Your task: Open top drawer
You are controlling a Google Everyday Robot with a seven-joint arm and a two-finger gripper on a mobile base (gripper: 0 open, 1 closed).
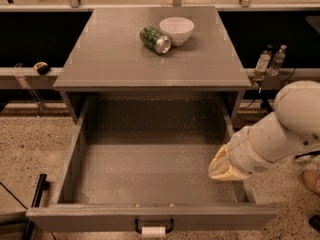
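Observation:
The top drawer [150, 216] is a wide grey drawer, pulled far out of the grey cabinet toward me. Its inside is bare except for a few specks. On its flat front is a small black handle [153, 226] with a white rectangular tag [153, 231]. My gripper [224, 169] is at the end of the white arm [280, 134]. It sits over the drawer's right side wall, near the front right corner and well to the right of the handle. It holds nothing that I can see.
On the cabinet top [110, 54] a green can [155, 39] lies on its side next to a white bowl [176, 30]. Two small bottles [270, 61] stand on a ledge at the right. A black post [35, 204] is at the lower left on the speckled floor.

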